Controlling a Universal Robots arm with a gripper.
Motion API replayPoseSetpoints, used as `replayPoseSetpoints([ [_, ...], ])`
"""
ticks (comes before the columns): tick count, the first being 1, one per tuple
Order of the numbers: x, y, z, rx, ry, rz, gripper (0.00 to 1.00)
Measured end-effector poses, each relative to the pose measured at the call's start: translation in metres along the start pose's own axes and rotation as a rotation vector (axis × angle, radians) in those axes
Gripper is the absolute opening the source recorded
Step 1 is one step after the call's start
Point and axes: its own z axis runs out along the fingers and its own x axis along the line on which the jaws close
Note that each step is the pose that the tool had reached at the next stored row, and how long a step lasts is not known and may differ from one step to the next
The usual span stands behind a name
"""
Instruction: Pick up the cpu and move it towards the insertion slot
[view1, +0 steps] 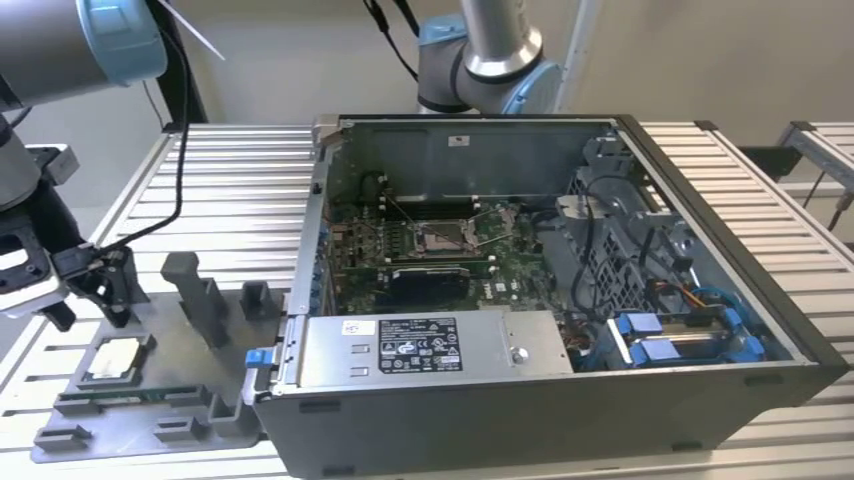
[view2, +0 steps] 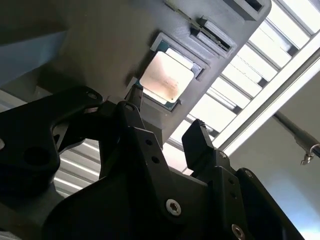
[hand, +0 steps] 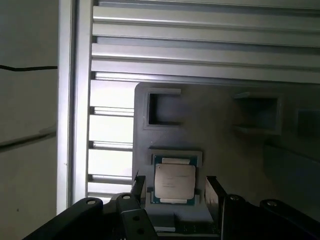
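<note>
Gripper (view1: 88, 306) hangs low over the grey tray (view1: 200, 425) at the exterior view's left, jaws spread wide and holding nothing. The cpu (view1: 114, 358) lies flat in its square pocket on that tray, silver top up, just under the fingertips. In the first wrist view the two black fingers (hand: 138, 189) stand one on either side of the cpu (hand: 174, 182), with a sliver of pocket showing on each side. The second wrist view shows the same from a slant, the cpu (view2: 166, 76) beyond the finger tips. The tips are still above the tray. Just beside the cpu, nearer the tray's front edge, lies a long green memory stick (view1: 127, 397). Two grey posts (view1: 200, 296) rise from the tray between the cpu and the open case (view1: 561, 400). The case's near wall and the boxy power supply (view1: 400, 345) also stand between the tray and the board. The slot (view1: 447, 237) sits well apart from the cpu, down on the green board inside the case, silver frame round a dull centre. A black cable (view1: 174, 195) trails over the slatted table (view1: 240, 200) behind the gripper. A second arm (view1: 483, 55) stands behind the case.
</note>
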Motion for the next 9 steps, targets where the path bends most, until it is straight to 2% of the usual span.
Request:
replayPoseSetpoints([
  [9, 0.0002, -0.0041, 0.0086, 0.0012, 0.0001, 0.000, 1.00],
])
